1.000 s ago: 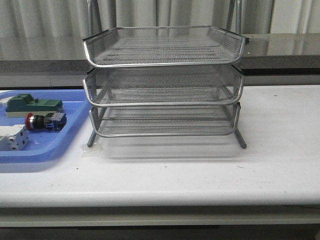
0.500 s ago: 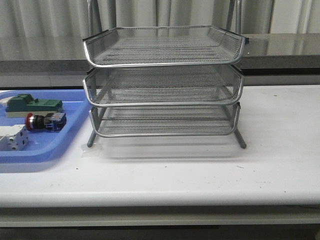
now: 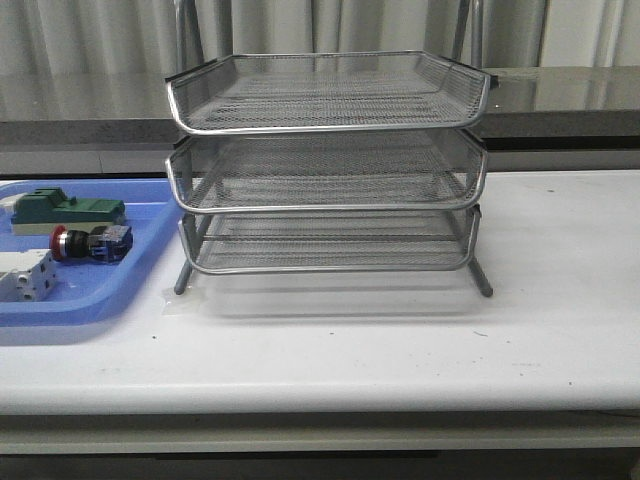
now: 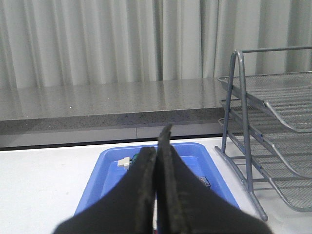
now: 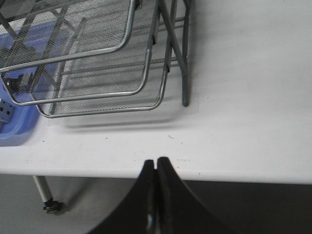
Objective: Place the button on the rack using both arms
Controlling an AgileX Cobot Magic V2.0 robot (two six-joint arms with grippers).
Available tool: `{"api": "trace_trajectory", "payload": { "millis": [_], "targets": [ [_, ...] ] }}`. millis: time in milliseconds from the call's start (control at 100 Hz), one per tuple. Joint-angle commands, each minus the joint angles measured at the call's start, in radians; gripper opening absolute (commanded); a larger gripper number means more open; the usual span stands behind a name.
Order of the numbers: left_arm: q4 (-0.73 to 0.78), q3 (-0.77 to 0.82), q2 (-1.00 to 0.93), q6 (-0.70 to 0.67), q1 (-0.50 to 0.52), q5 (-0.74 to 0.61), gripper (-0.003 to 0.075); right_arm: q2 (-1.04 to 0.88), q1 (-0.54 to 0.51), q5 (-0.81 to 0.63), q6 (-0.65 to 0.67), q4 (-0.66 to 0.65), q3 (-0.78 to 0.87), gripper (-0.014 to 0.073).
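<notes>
Opening step, by the look of it: nothing grasped yet. Button point(image 3: 90, 242) lying on its side in the blue tray point(image 3: 150, 255), red cap toward the tray's left, blue rear block toward the rack point(image 3: 327, 165), between a green block-shaped part point(image 3: 66, 211) behind it and a white boxy part point(image 3: 25, 275) in front. Rack standing just right of the tray on the white surface point(image 3: 400, 340), all 3 wire-mesh tiers bare of parts. Left fingers point(image 4: 157, 175) pressed together with no gap, gripping nothing, held back from the tray's near end. Right fingers point(image 5: 156, 187) likewise closed flat on nothing, poised over the surface's front edge, well apart from the rack. Next move probably for the right arm: spreading the fingers, dropping to the button and closing across its black body; then a handover or carry to a tier. Front view alone giving the button clearly, yet neither arm; left wrist view hiding most of the tray contents behind its own fingers; right wrist view offering only a dark glimpse through the mesh, too blurred to identify.
</notes>
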Motion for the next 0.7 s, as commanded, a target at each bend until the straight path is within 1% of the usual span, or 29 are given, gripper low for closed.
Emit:
{"api": "trace_trajectory", "payload": {
  "millis": [0,60,110,250,320,370,470,550,690],
  "targets": [
    [-0.003,0.034,-0.032,-0.007,0.003,-0.079,-0.002,0.054,0.001,-0.078,-0.004,0.096,-0.036,-0.0036],
    [-0.003,0.034,-0.032,-0.007,0.003,-0.079,-0.002,0.089,0.001,-0.082,-0.007,0.141,-0.036,0.0003],
    [-0.003,0.034,-0.032,-0.007,0.003,-0.079,-0.002,0.119,0.001,-0.09,-0.016,0.172,-0.036,0.0056],
    [-0.003,0.034,-0.032,-0.007,0.003,-0.079,-0.002,0.209,0.001,-0.124,-0.036,0.233,-0.036,0.0256],
    [-0.003,0.034,-0.032,-0.007,0.003,-0.079,-0.002,0.253,0.001,-0.143,-0.054,0.261,-0.036,0.0323],
    [-0.003,0.034,-0.032,-0.007,0.003,-0.079,-0.002,0.28,0.001,-0.166,-0.072,0.289,-0.036,0.034],
    [-0.003,0.034,-0.032,-0.007,0.003,-0.079,-0.002,0.336,0.001,-0.22,-0.126,0.372,-0.036,0.0341],
    [-0.003,0.034,-0.032,-0.007,0.003,-0.079,-0.002,0.374,0.001,-0.242,-0.206,0.459,-0.037,0.0341],
    [-0.003,0.034,-0.032,-0.007,0.003,-0.079,-0.002,0.43,0.001,-0.229,-0.348,0.604,-0.039,0.0341]
  ]
}}
